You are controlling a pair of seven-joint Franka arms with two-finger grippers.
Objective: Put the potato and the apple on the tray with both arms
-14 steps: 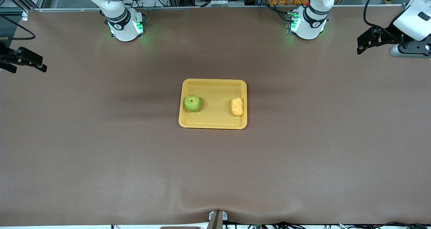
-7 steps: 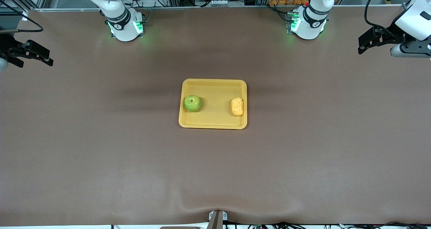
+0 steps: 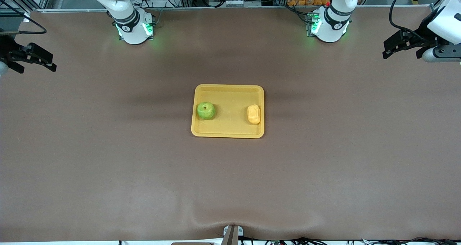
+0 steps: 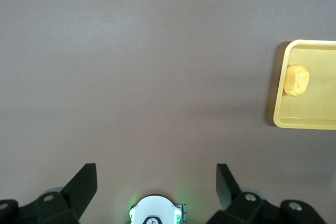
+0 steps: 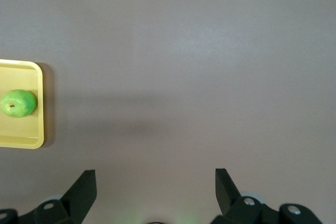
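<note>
Tray (image 3: 230, 129) sits mid-table. Apple (image 3: 206, 110) rests in its right-arm end, potato (image 3: 254, 114) in its left-arm end, apart; both look delivered. Left gripper (image 3: 396, 47) and right gripper (image 3: 36, 57) hang empty, spread wide, over table ends, clear of tray.

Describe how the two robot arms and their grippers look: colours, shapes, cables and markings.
Both arms are glossy white, rounded shells with black bands at the joints; each base glows green and carries a small dark mark. Black cables loop along the left arm. The left gripper and right gripper are matte black, angular, with two wedge-shaped fingers each.
</note>
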